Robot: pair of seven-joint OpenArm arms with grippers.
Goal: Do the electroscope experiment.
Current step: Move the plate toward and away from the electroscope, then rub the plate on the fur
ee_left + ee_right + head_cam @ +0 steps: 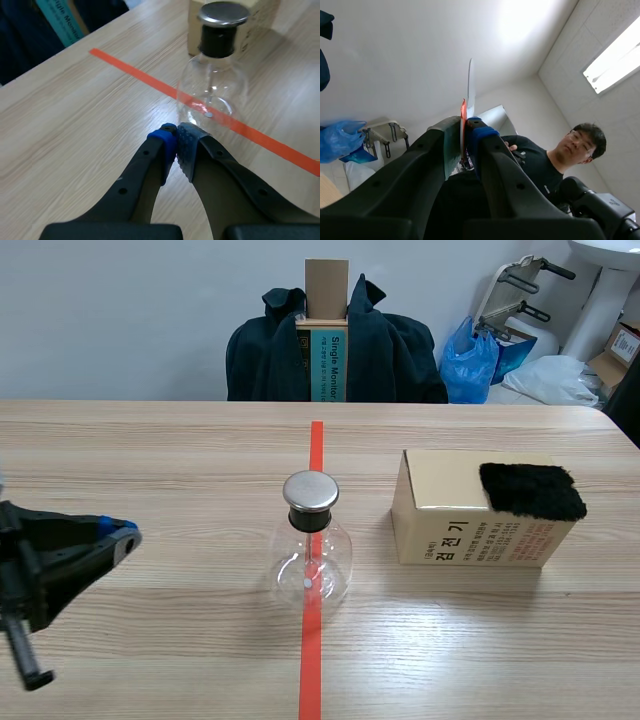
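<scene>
While pressed together on nothing, low over the tabletop (150, 440) at the left: left pincer (120, 535). In the middle, on the red line (312, 670): glass flask (312, 555) with a metal cap (310, 491). Right of it, apart: box (450, 530) with black fur (532, 490) on top. Tipped up at the ceiling (420, 40), pinching a thin strip (470, 85): right pincer (465, 131).

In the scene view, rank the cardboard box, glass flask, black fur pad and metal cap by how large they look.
1. cardboard box, clearly the largest
2. glass flask, which stands nearer the camera than the fur pad
3. black fur pad
4. metal cap, the smallest
</scene>
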